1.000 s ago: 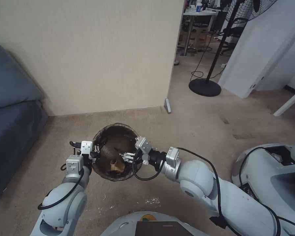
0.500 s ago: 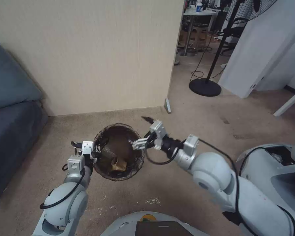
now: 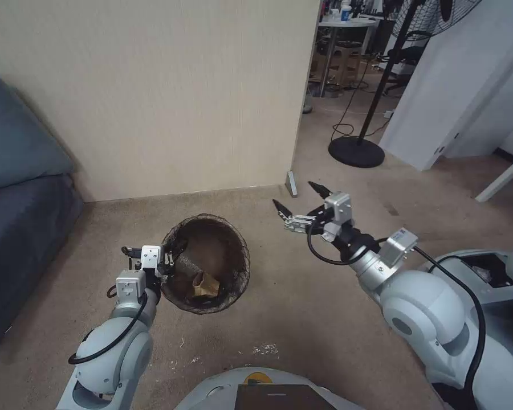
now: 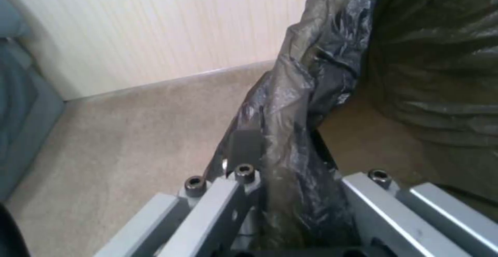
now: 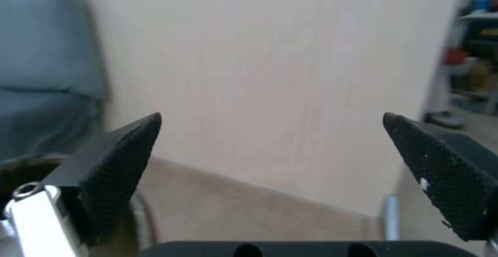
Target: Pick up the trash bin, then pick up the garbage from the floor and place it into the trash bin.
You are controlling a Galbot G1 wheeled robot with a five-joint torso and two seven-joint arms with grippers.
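1. Nearest, at the bottom of the head view, sits the robot's own grey base [image 3: 256, 393], with a few white flecks on the carpet just ahead of it.
2. Two arms show. The left gripper [image 3: 168, 263] is clenched on the near-left rim of the trash bin [image 3: 211, 228]; in the left wrist view its fingers [image 4: 244, 148] pinch the dark bag [image 4: 306, 105] folded over that rim.
3. One trash bin is in sight, round, lined with the dark brown-black bag, left of centre on the floor side of the scene and held by the left gripper.
4. Inside the bin lies one piece of garbage I can make out, a crumpled tan paper bag [image 3: 204, 285], resting near the bottom on the near side. A darker shape beside it cannot be told apart from the liner.
5. The right gripper [image 3: 299, 199] hangs to the right of the bin and well apart from it, released, its two black fingertips [image 5: 124, 159] spread wide with nothing between them.
6. The surface is beige carpet [image 3: 302, 307], worn in patches to the right.
7. On the left stands a blue-grey sofa [image 3: 17, 188]; behind the bin rises a cream partition wall [image 3: 165, 97].
8. Farther right, one black stand with a round base [image 3: 356, 152] rests on the floor beside a white panel [image 3: 467, 85]; beyond the wall's edge a round table [image 3: 347, 24] is seen in the far room.
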